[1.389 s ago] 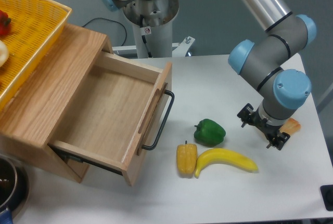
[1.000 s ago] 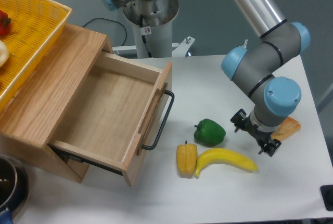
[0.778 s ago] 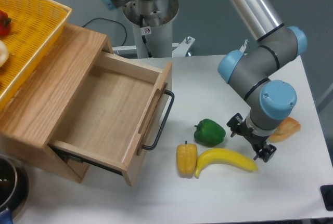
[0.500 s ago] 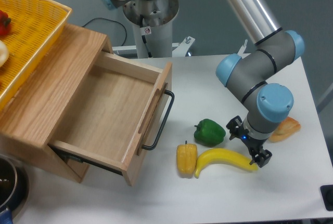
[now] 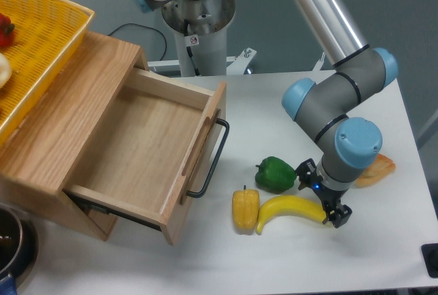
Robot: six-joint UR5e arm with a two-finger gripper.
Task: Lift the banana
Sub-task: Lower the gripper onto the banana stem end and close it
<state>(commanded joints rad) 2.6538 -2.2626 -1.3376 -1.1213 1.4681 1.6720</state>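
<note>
The banana (image 5: pixel 287 211) lies on the white table near the front, bright yellow and curved, its left end next to a short yellow bell pepper (image 5: pixel 245 210). My gripper (image 5: pixel 322 196) hangs right over the banana's right end and hides that tip. Its fingers point down at the table and are plainly visible below the wrist. The jaws are open, not closed on the banana. The banana still rests on the table.
A green pepper (image 5: pixel 276 174) sits just left of the gripper, behind the banana. An orange-yellow item (image 5: pixel 376 170) lies to the right behind the wrist. A wooden box with an open drawer (image 5: pixel 147 151) fills the left. A yellow basket (image 5: pixel 37 42) stands on it.
The arm has moved left and forward, from beside the orange item to directly over the banana's right end. The banana and the peppers have not moved.
</note>
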